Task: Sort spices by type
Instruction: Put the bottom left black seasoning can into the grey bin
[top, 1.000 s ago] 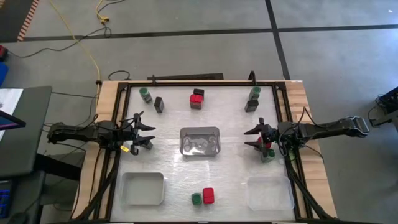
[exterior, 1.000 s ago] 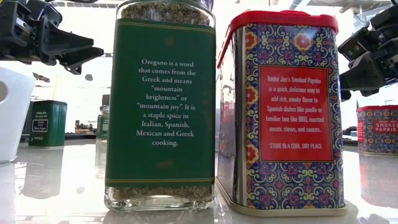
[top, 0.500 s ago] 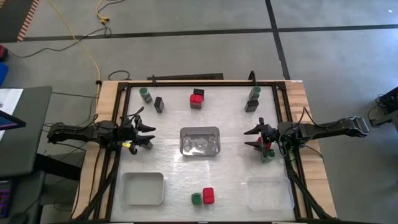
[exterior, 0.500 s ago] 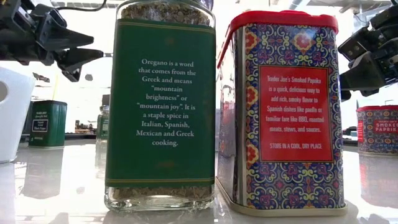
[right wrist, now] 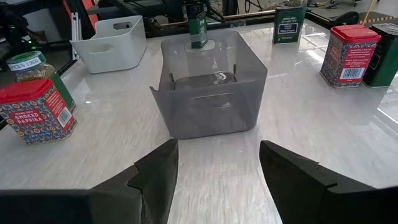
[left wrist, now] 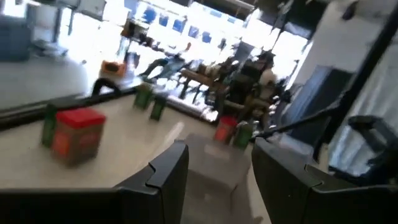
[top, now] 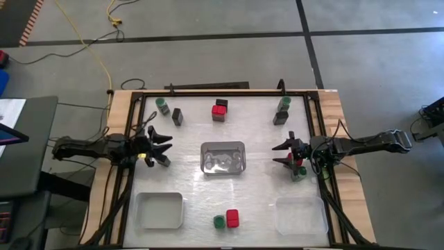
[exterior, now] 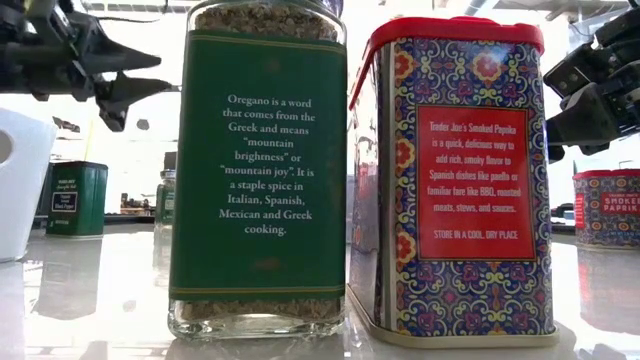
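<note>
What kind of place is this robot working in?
Probably a robotics lab or workshop: a framed test table on bare concrete floor, a yellow cable trailing across it, and cluttered workbenches behind.

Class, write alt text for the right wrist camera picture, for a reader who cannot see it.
A clear grey bin sits on a white marble table, seen between the open right gripper. A red paprika tin and a green-lidded jar stand to one side, another red tin to the other, and a white bin behind.

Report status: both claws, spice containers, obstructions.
Left claw open, empty, above table's left side. Right claw open, empty, right of grey bin. Spices unsorted, scattered; bins empty. Nothing blocking.
</note>
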Robot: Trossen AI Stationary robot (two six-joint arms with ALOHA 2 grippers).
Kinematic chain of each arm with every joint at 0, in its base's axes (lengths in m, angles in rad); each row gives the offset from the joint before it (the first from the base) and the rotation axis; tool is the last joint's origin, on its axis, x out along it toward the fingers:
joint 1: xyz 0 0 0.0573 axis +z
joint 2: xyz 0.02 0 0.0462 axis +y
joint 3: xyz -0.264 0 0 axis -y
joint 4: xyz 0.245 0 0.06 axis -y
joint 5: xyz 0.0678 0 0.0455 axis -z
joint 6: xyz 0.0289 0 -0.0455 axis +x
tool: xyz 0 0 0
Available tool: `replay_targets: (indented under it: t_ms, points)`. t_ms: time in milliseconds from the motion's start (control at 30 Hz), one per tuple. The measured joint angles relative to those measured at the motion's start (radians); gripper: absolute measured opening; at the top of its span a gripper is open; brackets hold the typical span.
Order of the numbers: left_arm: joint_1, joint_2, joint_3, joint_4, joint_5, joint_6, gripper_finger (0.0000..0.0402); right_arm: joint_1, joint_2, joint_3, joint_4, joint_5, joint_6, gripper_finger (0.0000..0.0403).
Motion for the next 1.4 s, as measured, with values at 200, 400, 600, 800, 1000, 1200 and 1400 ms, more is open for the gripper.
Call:
replay_targets:
  t_ms: [200,400,600,800,1000,1200,1400]
  points:
    - [0.001,0.066,0.158,-0.059,-0.033,0.024,0.0169,0.000,0.000,0.000,0.000,0.000,0.000,0.0255]
    - [0.001,0.207,0.388,-0.310,-0.048,0.026,0.0169,0.000,0.000,0.000,0.000,0.000,0.000,0.0255]
    - [0.000,0.389,0.626,-0.577,-0.045,0.029,0.0169,0.000,0.000,0.000,0.000,0.000,0.000,0.0255]
    - [0.000,0.509,0.753,-0.698,-0.019,0.023,0.0169,0.000,0.000,0.000,0.000,0.000,0.000,0.0255]
    - [0.000,0.555,0.761,-0.729,0.053,0.096,0.0169,0.000,0.000,0.000,0.000,0.000,0.000,0.0255]
    - [0.000,0.621,0.761,-0.744,0.158,0.159,0.0180,0.000,0.000,0.000,0.000,0.000,0.000,0.0255]
    - [0.000,0.704,0.762,-0.817,0.231,0.142,0.0226,0.000,0.000,0.000,0.000,0.000,0.000,0.0255]
